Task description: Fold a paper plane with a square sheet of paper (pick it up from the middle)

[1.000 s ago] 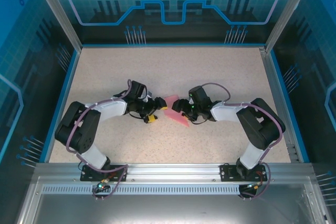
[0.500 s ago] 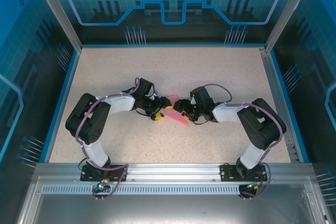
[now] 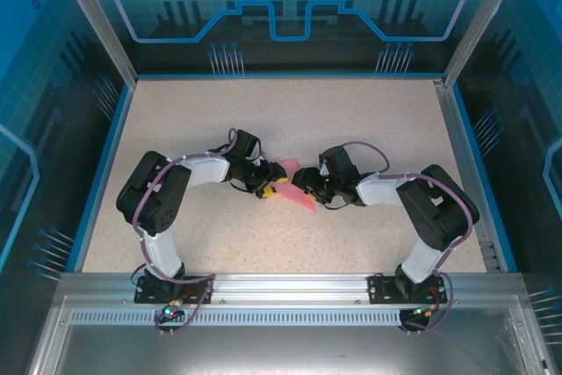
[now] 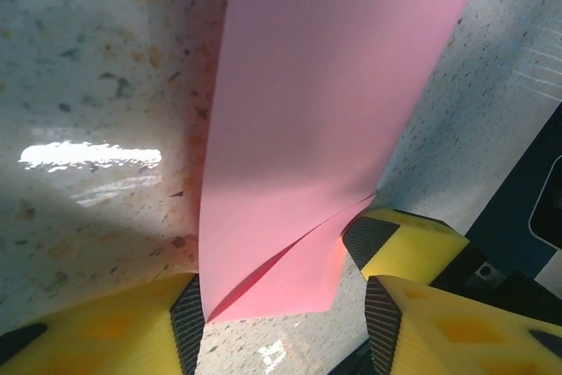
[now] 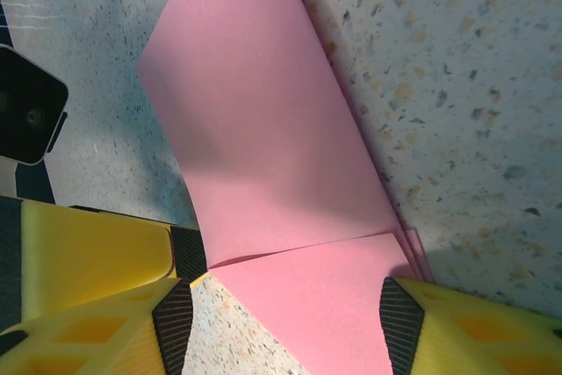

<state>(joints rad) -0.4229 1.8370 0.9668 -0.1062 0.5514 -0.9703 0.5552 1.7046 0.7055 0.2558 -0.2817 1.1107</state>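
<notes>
Pink paper (image 3: 301, 198) lies diagonally, far-left to near-right.
I see left tool (image 4: 281, 331) and right tool (image 5: 286, 327) apart, straddling it.

Plain pink paper (image 4: 299, 129), yellow fingers (image 5: 88, 340) with black pads (image 5: 399, 322), beige speckled table (image 3: 351, 111)

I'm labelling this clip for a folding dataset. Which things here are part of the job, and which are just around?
In the job:
pink paper, partly folded
left fingers, either side of it
right fingers, either side of it

Just around:
speckled table
blue enclosure walls
aluminium rail
</notes>
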